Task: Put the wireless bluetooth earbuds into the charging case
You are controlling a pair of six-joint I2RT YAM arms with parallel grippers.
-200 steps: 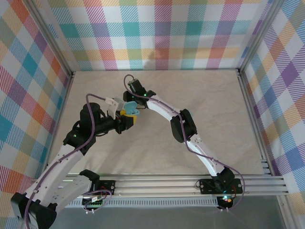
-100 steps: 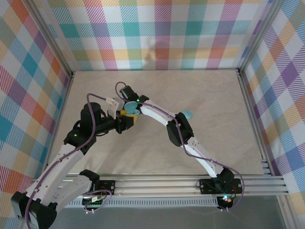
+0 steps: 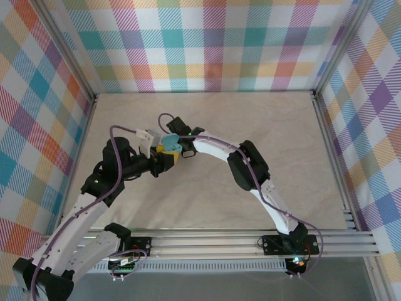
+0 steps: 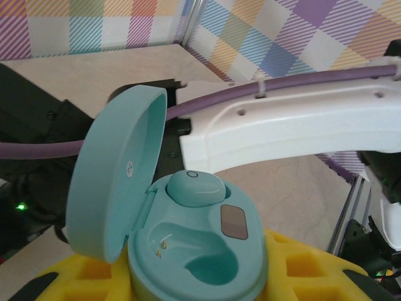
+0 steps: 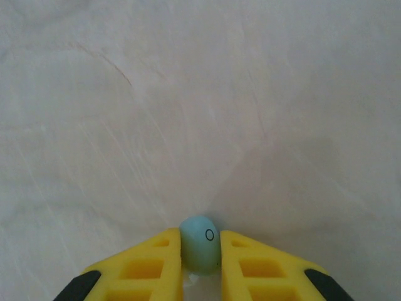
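One smooth, egg-shaped plastic earbud (image 5: 199, 251)

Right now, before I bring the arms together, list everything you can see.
charging case: one, teal, lid open, held over the table
seated earbud: one, pale teal, in one well of the case; other well empty
held earbud: one, pale teal, between the right fingers
table: one, beige marbled, under both arms
walls: three, multicolour plaid, around the table
rail: one, silver, near edge
left gripper: one, yellow fingers, shut on the charging case
right gripper: one, yellow fingers, shut on the held earbud
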